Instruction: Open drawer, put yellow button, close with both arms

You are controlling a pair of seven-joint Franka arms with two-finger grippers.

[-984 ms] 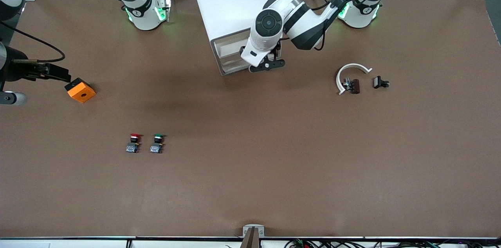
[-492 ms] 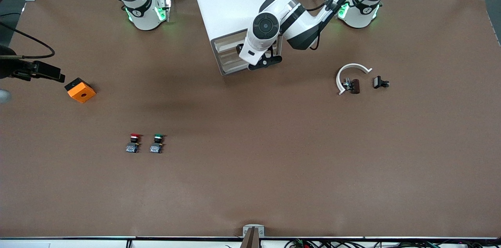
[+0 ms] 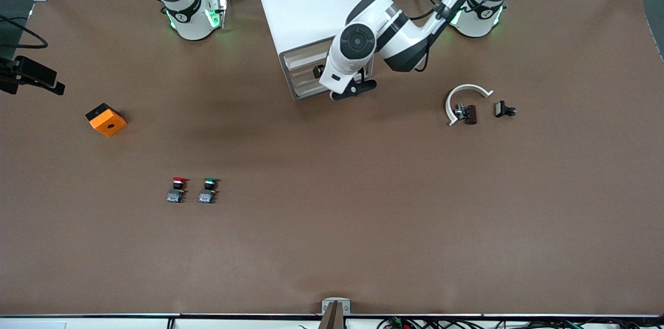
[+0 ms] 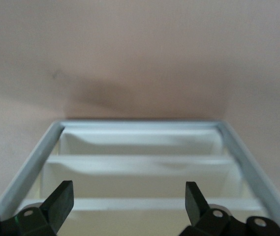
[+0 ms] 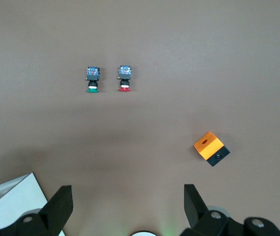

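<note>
Up in the upper centre of the front view, the white cabinet (image 3: 306,2) was seen standing on the brown counter (image 3: 332,246), between the two arm bases. The left hand (image 3: 354,88) was held right at the cabinet's front, its fingers (image 4: 62,195) spread wide with nothing gripped between them. In the left wrist view the stacked drawer fronts were looked down upon. The drawer (image 4: 135,219), the topmost of them, was shown between the spread fingers; whether it was touched could not be told. The yellow button could not be made out in any view.

At the edge of the front view toward the right arm's end, at upper mid-height, the right hand (image 3: 36,77) was held in the air over the counter, fingers (image 5: 61,201) parted and empty. An orange block (image 3: 106,120) was seen on the counter just below it in the frame. Lower down, nearer the camera, a red-capped button (image 3: 177,190) and a green-capped button (image 3: 208,190) were lying side by side. Toward the left arm's end, a white curved piece (image 3: 467,93) and two small dark parts (image 3: 468,113) were seen.
</note>
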